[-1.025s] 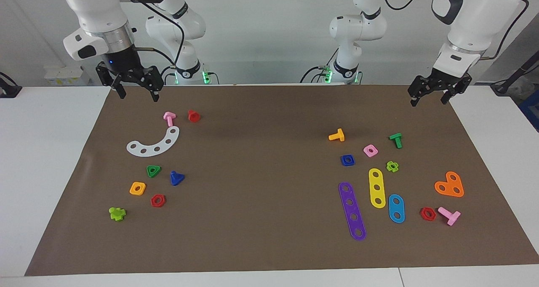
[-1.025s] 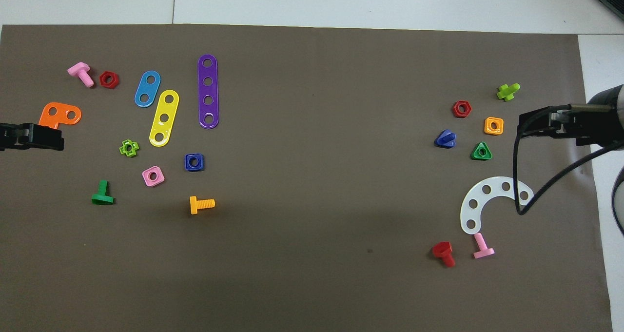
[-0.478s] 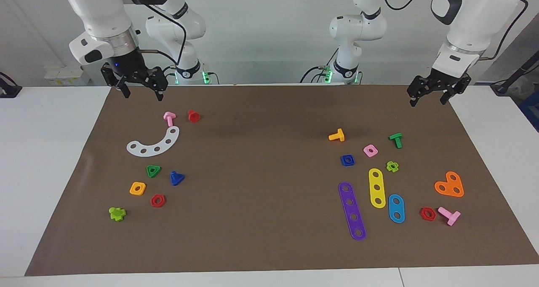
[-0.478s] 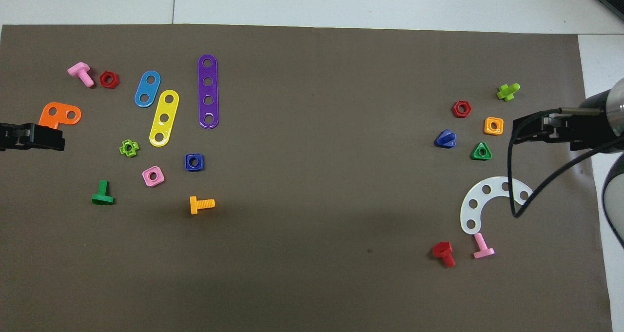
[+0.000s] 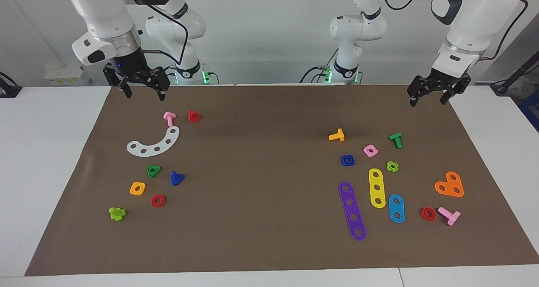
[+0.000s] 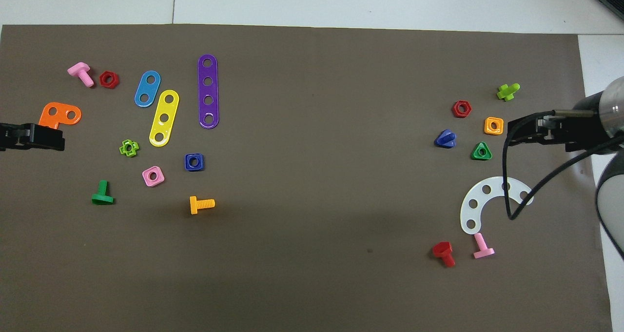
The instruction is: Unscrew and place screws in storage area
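The dark-blue bolt (image 5: 177,178) with a flat triangular head lies loose on the brown mat (image 5: 269,219), toward the right arm's end, beside a green triangular nut (image 5: 153,170). It also shows in the overhead view (image 6: 445,139). My right gripper (image 5: 145,95) hangs open and empty in the air over the mat's edge nearest the robots, apart from the bolt; it also shows in the overhead view (image 6: 514,133). My left gripper (image 5: 427,102) waits open and empty over the mat at the left arm's end.
Around the bolt lie a white curved plate (image 5: 153,143), a pink bolt (image 5: 169,118), a red bolt (image 5: 193,116), an orange nut (image 5: 137,188) and a red nut (image 5: 158,200). A blue square nut (image 5: 348,160), coloured strips and several bolts lie toward the left arm's end.
My right gripper has shifted slightly toward the table's middle. The left arm and all the parts have stayed put.
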Robot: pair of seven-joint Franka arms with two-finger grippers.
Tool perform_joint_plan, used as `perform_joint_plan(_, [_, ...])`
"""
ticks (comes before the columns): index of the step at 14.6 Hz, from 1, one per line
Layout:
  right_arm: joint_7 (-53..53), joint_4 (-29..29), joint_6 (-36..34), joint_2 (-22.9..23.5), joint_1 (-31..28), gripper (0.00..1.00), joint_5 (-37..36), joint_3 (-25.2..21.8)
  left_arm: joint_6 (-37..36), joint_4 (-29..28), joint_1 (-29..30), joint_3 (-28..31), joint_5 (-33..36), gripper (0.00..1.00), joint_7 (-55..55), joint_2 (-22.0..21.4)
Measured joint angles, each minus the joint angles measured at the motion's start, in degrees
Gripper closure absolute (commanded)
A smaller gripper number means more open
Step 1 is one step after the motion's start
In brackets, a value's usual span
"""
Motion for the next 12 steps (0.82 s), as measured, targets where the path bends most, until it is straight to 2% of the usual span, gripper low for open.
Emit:
perform_joint_plan(4, [-4.41,-0.12,0.0,0.0,0.02,0.0,0.0,0.0,0.0,0.0,0.0,0.0,0.0,0.0,0.0,0.0])
perform_joint_plan(12, [-4.57,-0.51,0.0,-0.03,0.02,0.0,0.0,0.0,0.0,0.0,0.0,0.0,0.0,0.0,0.0,0.0])
